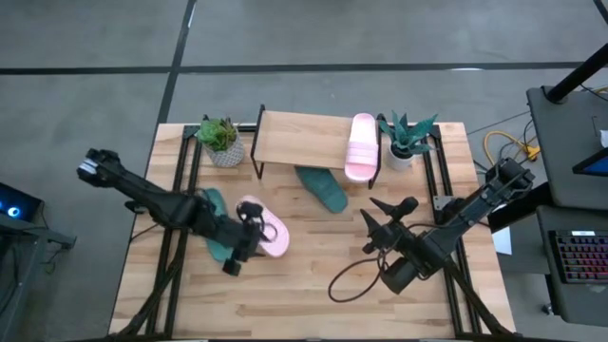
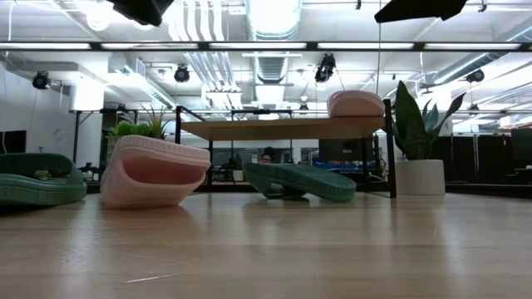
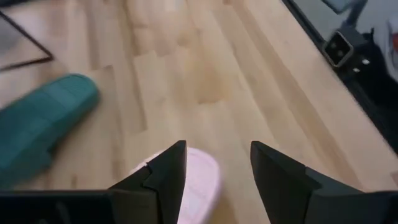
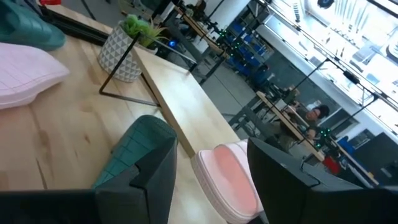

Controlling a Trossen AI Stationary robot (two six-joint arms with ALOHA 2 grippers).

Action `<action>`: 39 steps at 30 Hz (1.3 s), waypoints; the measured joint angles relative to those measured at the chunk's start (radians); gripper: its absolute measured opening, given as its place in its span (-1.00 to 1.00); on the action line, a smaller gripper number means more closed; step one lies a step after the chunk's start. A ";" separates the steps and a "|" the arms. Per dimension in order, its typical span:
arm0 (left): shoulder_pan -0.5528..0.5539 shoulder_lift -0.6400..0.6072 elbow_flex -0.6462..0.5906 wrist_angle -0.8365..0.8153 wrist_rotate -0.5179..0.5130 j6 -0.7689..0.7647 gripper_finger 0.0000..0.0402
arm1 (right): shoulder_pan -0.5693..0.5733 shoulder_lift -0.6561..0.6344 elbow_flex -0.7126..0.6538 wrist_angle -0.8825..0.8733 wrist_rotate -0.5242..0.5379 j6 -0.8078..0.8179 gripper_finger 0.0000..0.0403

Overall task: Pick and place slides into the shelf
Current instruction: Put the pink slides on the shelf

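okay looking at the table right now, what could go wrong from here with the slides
1. The left gripper hangs open over the pink slide, with a green slide close beside it; a descent might nudge that one.
2. Another green slide lies only partly under the shelf, so a new arrival could jam against it.
3. The right gripper hangs open nearby; the arms might crowd.

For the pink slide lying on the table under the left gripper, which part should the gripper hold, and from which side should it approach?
The pink slide lies upside down, sole up, beside a green slide. Its wide strap is underneath, below the upturned sole, as the low view shows, so the sole's raised edge is probably the best hold. The left gripper, open, hangs above it; it could come in from the side, one finger under the sole and one over it, keeping off the green slide.
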 joint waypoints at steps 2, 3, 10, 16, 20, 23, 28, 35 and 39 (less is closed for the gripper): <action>-0.041 0.053 0.031 -0.015 -0.045 -0.002 -0.19 | 0.000 0.000 0.000 0.000 0.000 0.000 -0.07; -0.062 0.083 0.050 -0.045 -0.093 0.003 -0.21 | -0.002 0.000 0.000 0.000 0.000 0.000 -0.07; -0.169 0.242 0.135 -0.102 -0.370 0.022 -0.38 | -0.002 0.000 0.000 0.004 -0.003 0.000 -0.07; -0.206 0.348 0.164 -0.095 -0.372 -0.029 -0.42 | -0.002 0.000 0.000 0.002 -0.033 -0.001 -0.07; -0.220 0.424 0.175 -0.096 -0.396 0.032 -0.42 | -0.002 0.000 0.000 0.001 -0.033 -0.007 -0.07; -0.224 0.463 0.175 -0.096 -0.458 0.079 -0.38 | -0.002 0.000 0.000 -0.001 -0.026 -0.036 -0.07; -0.221 0.496 0.175 -0.112 -0.533 0.076 -0.14 | -0.002 0.000 0.000 -0.003 -0.026 -0.064 -0.07; -0.222 0.515 0.198 -0.109 -0.525 0.008 0.30 | -0.002 0.000 0.000 -0.005 -0.025 -0.065 -0.07; -0.222 0.521 0.179 -0.151 -0.521 -0.039 0.38 | -0.002 0.000 0.000 -0.006 -0.025 -0.064 -0.07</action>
